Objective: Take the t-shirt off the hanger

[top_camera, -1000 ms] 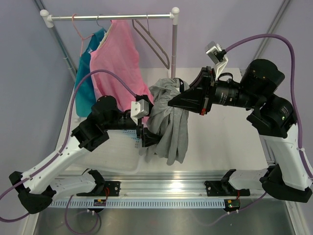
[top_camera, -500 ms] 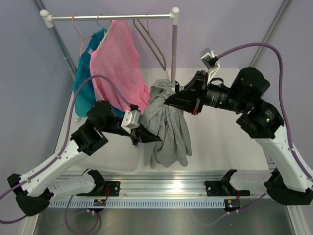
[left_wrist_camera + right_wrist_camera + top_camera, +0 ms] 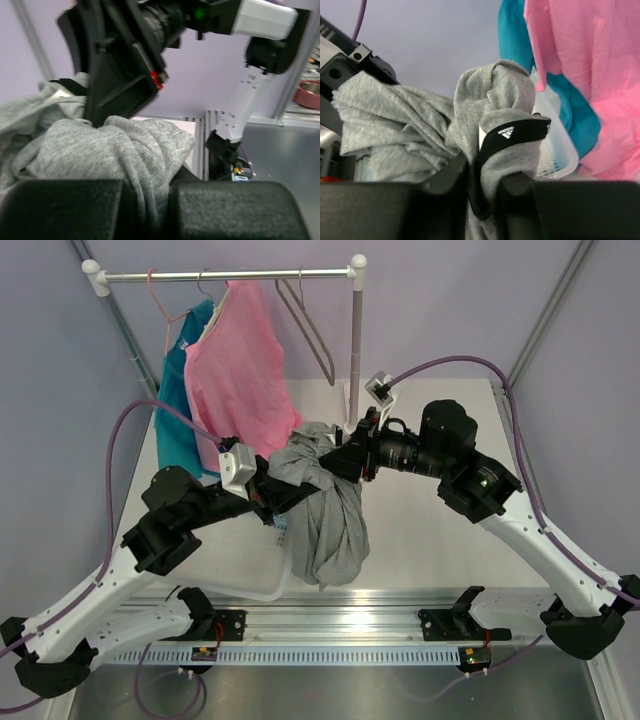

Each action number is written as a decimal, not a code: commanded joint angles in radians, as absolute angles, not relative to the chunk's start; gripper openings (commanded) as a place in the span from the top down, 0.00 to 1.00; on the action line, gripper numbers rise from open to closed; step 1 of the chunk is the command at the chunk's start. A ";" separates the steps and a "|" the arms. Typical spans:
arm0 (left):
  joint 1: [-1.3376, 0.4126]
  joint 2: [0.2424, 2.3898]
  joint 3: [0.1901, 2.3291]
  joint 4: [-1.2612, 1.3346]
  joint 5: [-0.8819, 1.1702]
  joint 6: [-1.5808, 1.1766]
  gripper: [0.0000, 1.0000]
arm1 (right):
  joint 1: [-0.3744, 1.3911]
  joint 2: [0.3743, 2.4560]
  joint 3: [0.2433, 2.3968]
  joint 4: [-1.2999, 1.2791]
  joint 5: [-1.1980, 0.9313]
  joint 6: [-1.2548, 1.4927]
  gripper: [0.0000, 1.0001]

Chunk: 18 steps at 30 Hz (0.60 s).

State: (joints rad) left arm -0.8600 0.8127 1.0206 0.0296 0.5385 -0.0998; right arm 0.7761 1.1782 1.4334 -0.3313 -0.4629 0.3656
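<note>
The grey t-shirt (image 3: pixel 330 525) hangs bunched above the table between my two grippers, its lower part drooping toward the near edge. My left gripper (image 3: pixel 283 495) is shut on a thick fold of the t-shirt (image 3: pixel 115 145), squeezed between its fingers (image 3: pixel 150 200). My right gripper (image 3: pixel 338 462) meets the bundle from the right. Its jaws (image 3: pixel 490 200) stand a little apart, with the t-shirt's (image 3: pixel 395 125) collar and black label lying in the gap. The greyish-brown hanger (image 3: pixel 312 335) hangs bare on the rail behind, apart from the shirt.
The white rail (image 3: pixel 230 276) with its upright post (image 3: pixel 355 340) spans the back. On it hang a pink garment (image 3: pixel 240 370) and a teal garment (image 3: pixel 175 430), close to my left arm. A white mesh basket (image 3: pixel 240 555) lies on the table under the shirt.
My left gripper closed on the t-shirt and rose toward the back. My right arm swung left and lower, and its jaws parted. The bundle moved left with them.
</note>
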 commanded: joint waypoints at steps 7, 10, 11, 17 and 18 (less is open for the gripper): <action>-0.864 0.658 1.107 -0.035 -0.148 -0.094 1.00 | 0.782 1.178 1.336 -0.276 -0.437 0.351 0.23; -0.864 0.605 1.143 -0.055 -0.190 -0.080 1.00 | 0.782 1.167 1.332 -0.296 -0.404 0.347 0.14; -0.864 0.595 1.156 -0.066 -0.205 -0.072 1.00 | 0.782 1.161 1.325 -0.302 -0.381 0.347 0.11; -0.865 0.560 1.259 -0.147 -0.414 -0.008 1.00 | 0.782 1.077 1.296 -0.363 -0.241 0.336 0.00; -0.864 0.561 1.273 -0.165 -0.437 0.004 1.00 | 0.782 1.068 1.295 -0.385 -0.226 0.325 0.00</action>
